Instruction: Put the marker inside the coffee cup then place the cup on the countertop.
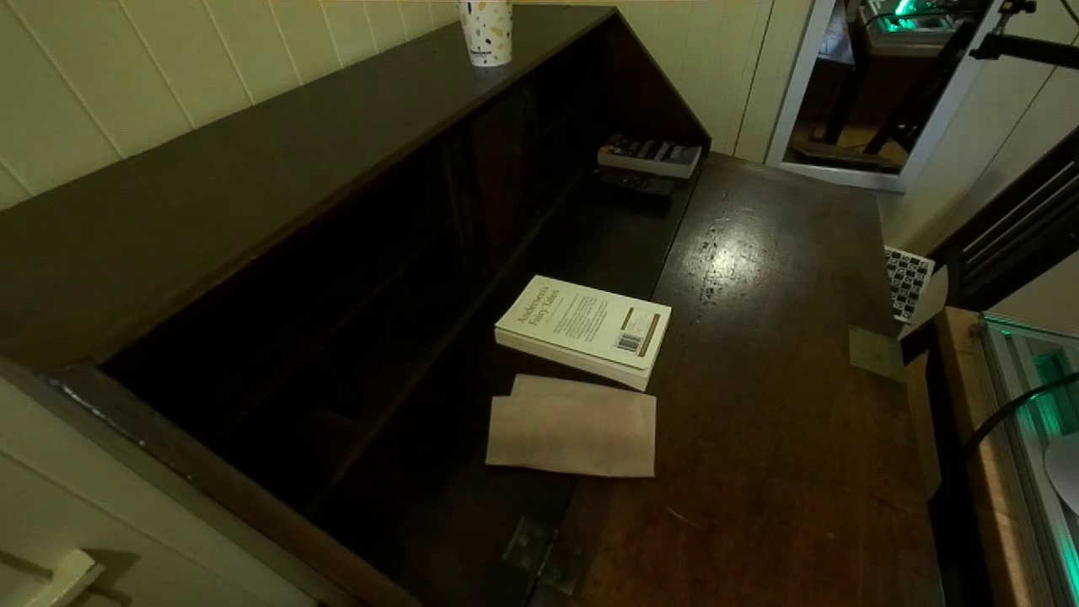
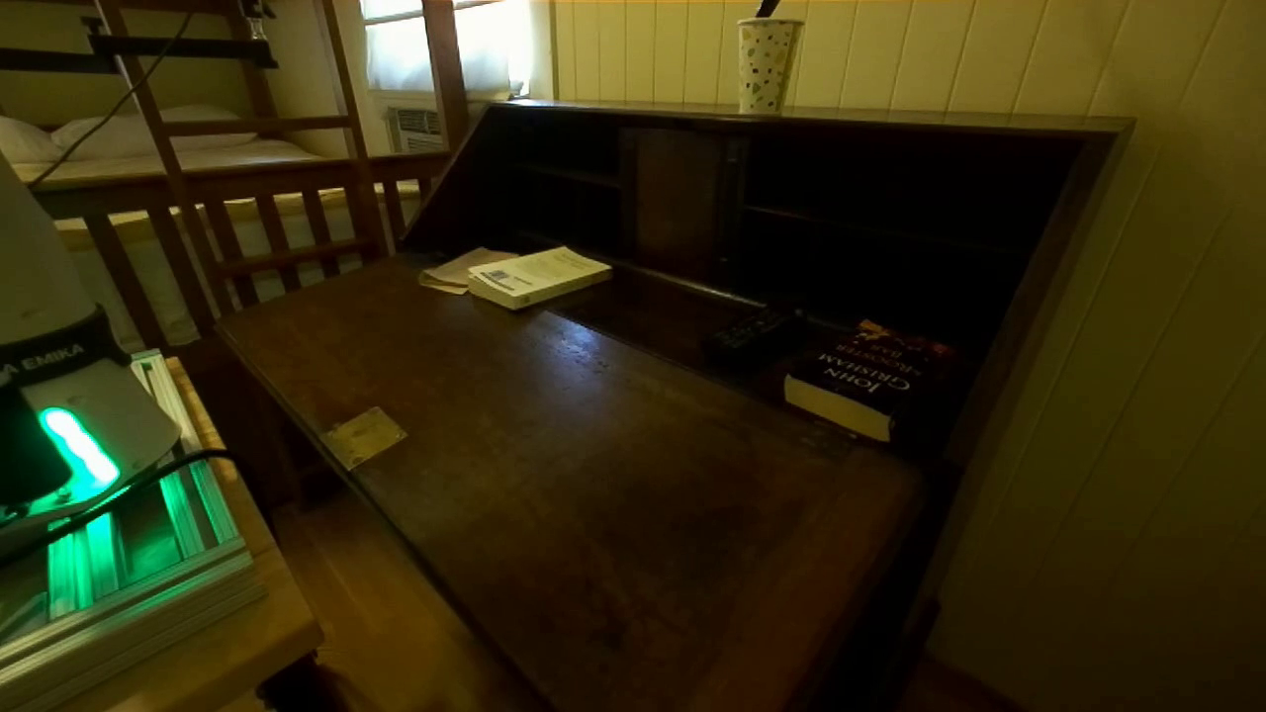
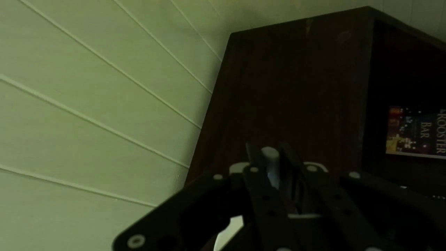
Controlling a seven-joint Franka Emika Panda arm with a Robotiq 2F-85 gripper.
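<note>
Two fingers [image 3: 256, 158] of mine pinch narrow on what's prob the marker [image 3: 272, 164], b/c it's thin, at the mouth of the cup [image 2: 767, 64] (in or above, can't tell), which stands upright on the ledge [image 1: 337, 139], IMO to catch it b4 going to the counter [image 1: 759, 438].

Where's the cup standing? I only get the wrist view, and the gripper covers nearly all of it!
Observer: Both exterior views show the cup standing on the raised ledge along the wall.
Operator: Ooh, high up! Is anything lying on the countertop, where it has to go?
Observer: Yes, a white book lies partly on it.
Operator: And what's next to the white book?
Observer: What looks like brown paper, lying flat.
</note>
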